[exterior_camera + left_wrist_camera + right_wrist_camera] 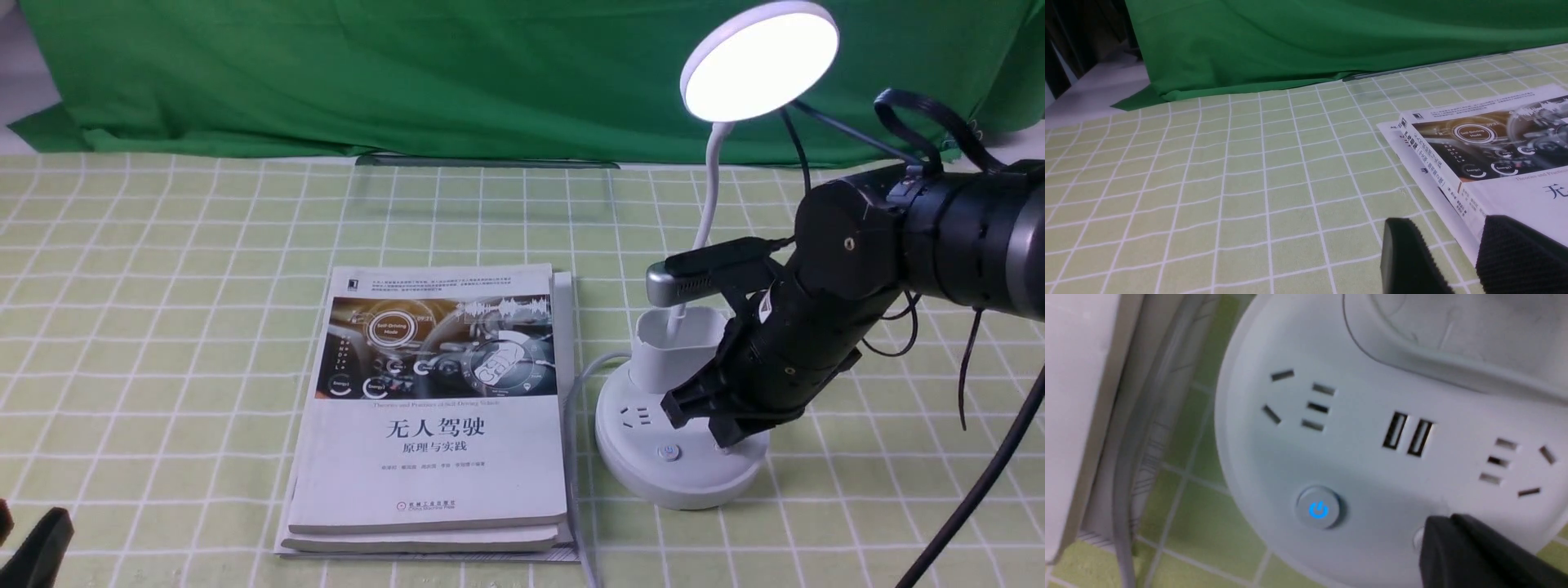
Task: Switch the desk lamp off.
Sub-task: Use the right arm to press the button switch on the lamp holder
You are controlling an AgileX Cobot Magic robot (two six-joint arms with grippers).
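Touching the desk lamp's base (1355,469), right jaws fully closed.

Front view: a raised camera on the near side looks forward and down across the pale green checked tablecloth (163,327) to the dark green fabric backdrop (408,73) at the far edge. Left wrist view: a low camera at the near left faces far and rightward, sharing tablecloth, backdrop and the left edge of the white paperback book stack (433,457) with the front view. Right wrist view: a very close camera looks down on the round base (1355,465) of the white desk lamp (709,196), also seen at right in the front view.
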